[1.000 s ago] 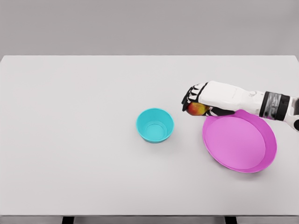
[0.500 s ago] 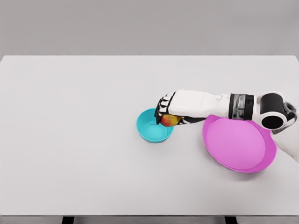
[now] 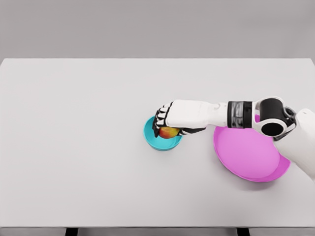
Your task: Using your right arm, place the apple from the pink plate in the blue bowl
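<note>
The dark fingers of the right hand are curled closely over the apple, which is held from above with only its red and yellow lower side showing beneath the palm. Over the last second the apple has been carried leftward from beside the far left edge of the pink plate, past the bowl's right rim, to a place directly over the hollow of the blue bowl. The transfer is therefore judged almost complete, with only the release left to be made. Whether the apple already rests on the bowl's floor or hangs just above it cannot be told, since the hand covers most of the bowl's right and far rim and part of the interior. The thumb is mostly hidden under the palm. The plate is now bare, its far left rim crossed by the white forearm and its right edge overlapped by the upper arm. No left arm is seen anywhere on the white table.
</note>
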You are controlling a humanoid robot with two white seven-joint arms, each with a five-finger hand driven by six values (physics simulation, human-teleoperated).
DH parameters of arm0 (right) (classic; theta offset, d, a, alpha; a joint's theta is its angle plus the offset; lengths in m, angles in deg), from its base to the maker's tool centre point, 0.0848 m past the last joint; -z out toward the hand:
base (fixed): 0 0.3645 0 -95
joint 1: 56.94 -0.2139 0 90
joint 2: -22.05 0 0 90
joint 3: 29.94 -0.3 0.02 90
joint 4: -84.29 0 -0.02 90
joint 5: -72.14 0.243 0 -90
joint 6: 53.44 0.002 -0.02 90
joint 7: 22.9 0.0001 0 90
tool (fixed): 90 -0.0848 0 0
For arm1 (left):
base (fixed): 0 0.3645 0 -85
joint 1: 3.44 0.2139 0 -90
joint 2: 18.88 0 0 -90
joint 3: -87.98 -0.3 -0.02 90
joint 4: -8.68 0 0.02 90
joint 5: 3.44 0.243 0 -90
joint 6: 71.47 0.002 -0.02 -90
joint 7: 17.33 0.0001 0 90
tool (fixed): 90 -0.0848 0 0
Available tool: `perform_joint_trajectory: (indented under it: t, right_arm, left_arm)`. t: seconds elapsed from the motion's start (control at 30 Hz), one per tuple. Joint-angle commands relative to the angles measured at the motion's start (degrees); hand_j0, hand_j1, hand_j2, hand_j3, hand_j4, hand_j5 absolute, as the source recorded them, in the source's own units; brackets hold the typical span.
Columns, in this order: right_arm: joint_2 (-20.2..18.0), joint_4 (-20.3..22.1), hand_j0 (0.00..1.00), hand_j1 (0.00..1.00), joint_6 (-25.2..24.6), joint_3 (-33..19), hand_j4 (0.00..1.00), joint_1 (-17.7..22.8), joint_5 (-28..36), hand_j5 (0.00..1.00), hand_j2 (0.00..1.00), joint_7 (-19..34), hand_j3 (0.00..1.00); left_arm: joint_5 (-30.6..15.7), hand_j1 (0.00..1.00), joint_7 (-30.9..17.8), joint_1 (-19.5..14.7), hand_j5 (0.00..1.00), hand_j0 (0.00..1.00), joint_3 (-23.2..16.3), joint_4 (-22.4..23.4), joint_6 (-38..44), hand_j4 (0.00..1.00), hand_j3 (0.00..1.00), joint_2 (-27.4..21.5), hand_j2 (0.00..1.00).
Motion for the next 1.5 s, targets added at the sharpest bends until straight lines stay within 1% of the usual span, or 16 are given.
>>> perform_joint_trajectory:
  t: [0.0,0.17,0.27,0.33,0.57,0.7,0.8,0.83,0.9,1.03,1.07,1.13,1.2,1.27,1.37,1.47]
  right_arm:
    - [0.3,-0.1,0.55,0.55,-0.2,0.3,0.55,0.0,-0.2,0.55,0.55,0.0,0.55]
    - [0.9,-0.6,0.55,0.55,-0.2,1.5,0.55,-1.0,-0.4,0.55,0.55,0.0,0.55]
    - [0.9,-0.8,0.59,0.59,-0.2,1.5,0.59,-1.1,-0.5,0.59,0.59,0.0,0.59]
    - [0.8,-1.3,1.0,1.0,-0.2,1.5,1.0,-1.1,-0.5,1.0,1.0,0.0,1.0]
    - [0.8,-1.2,1.0,1.0,-0.2,1.4,1.0,-1.2,-0.5,1.0,1.0,0.0,1.0]
    - [0.6,-0.5,1.0,1.0,-0.2,0.7,1.0,-2.7,-0.2,1.0,1.0,0.0,1.0]
    - [-1.1,2.1,1.0,1.0,-0.2,-5.7,1.0,-1.9,0.1,1.0,1.0,0.0,1.0]
    - [-4.0,2.8,1.0,1.0,-0.2,-7.6,1.0,-1.1,0.2,1.0,1.0,0.0,1.0]
    - [-5.4,2.8,1.0,1.0,-0.2,-12.0,1.0,1.2,0.3,1.0,1.0,0.0,1.0]
    - [-11.3,2.4,1.0,1.0,-0.2,-27.6,1.0,11.1,2.2,1.0,1.0,0.0,1.0]
    - [-11.8,2.3,1.0,1.0,-0.2,-31.3,1.0,13.4,2.2,1.0,1.0,0.0,1.0]
    - [-12.0,0.3,1.0,1.0,-0.2,-35.0,1.0,16.6,2.2,1.0,1.0,0.0,1.0]
    - [-9.9,-2.2,1.0,1.0,-0.2,-37.8,1.0,17.4,2.2,1.0,1.0,0.0,1.0]
    - [-4.1,-2.6,1.0,1.0,-0.2,-40.7,1.0,17.8,2.1,1.0,1.0,0.0,1.0]
    - [-2.6,-2.7,1.0,1.0,-0.2,-40.8,1.0,19.0,2.1,1.0,1.0,0.0,1.0]
    - [-2.4,-2.9,1.0,1.0,-0.2,-40.6,1.0,19.6,2.1,1.0,1.0,0.0,1.0]
  left_arm:
    - [0.0,1.0,0.0,0.0,1.0,1.0,0.0,0.0,0.0,1.0,1.0,0.0,1.0]
    - [0.0,1.0,0.0,0.0,1.0,1.0,0.0,0.0,0.0,1.0,1.0,0.0,1.0]
    - [0.0,1.0,0.0,0.0,1.0,1.0,0.0,0.0,0.0,1.0,1.0,0.0,1.0]
    - [0.0,1.0,0.0,0.0,1.0,1.0,0.0,0.0,0.0,1.0,1.0,0.0,1.0]
    - [0.0,1.0,0.0,0.0,1.0,1.0,0.0,0.0,0.0,1.0,1.0,0.0,1.0]
    - [0.0,1.0,0.0,0.0,1.0,1.0,0.0,0.0,0.0,1.0,1.0,0.0,1.0]
    - [0.0,1.0,0.0,0.0,1.0,1.0,0.0,0.0,0.0,1.0,1.0,0.0,1.0]
    - [0.0,1.0,-0.1,0.0,1.0,1.0,0.0,0.0,0.0,1.0,1.0,0.0,1.0]
    - [0.0,1.0,0.0,0.0,1.0,1.0,0.0,0.0,0.0,1.0,1.0,0.0,1.0]
    - [0.0,1.0,0.0,0.0,1.0,1.0,0.0,0.0,0.0,1.0,1.0,0.0,1.0]
    - [0.0,1.0,0.0,0.0,1.0,1.0,0.0,0.0,0.0,1.0,1.0,0.0,1.0]
    - [0.0,1.0,0.0,0.0,1.0,1.0,0.0,0.0,0.0,1.0,1.0,0.0,1.0]
    - [0.0,1.0,0.0,0.0,1.0,1.0,0.0,0.0,0.0,1.0,1.0,0.0,1.0]
    - [0.0,1.0,0.0,0.0,1.0,1.0,0.0,0.0,0.0,1.0,1.0,0.0,1.0]
    - [0.0,1.0,0.0,0.0,1.0,1.0,0.0,0.0,0.0,1.0,1.0,0.0,1.0]
    - [0.0,1.0,0.0,0.0,1.0,1.0,0.0,0.0,0.0,1.0,1.0,0.0,1.0]
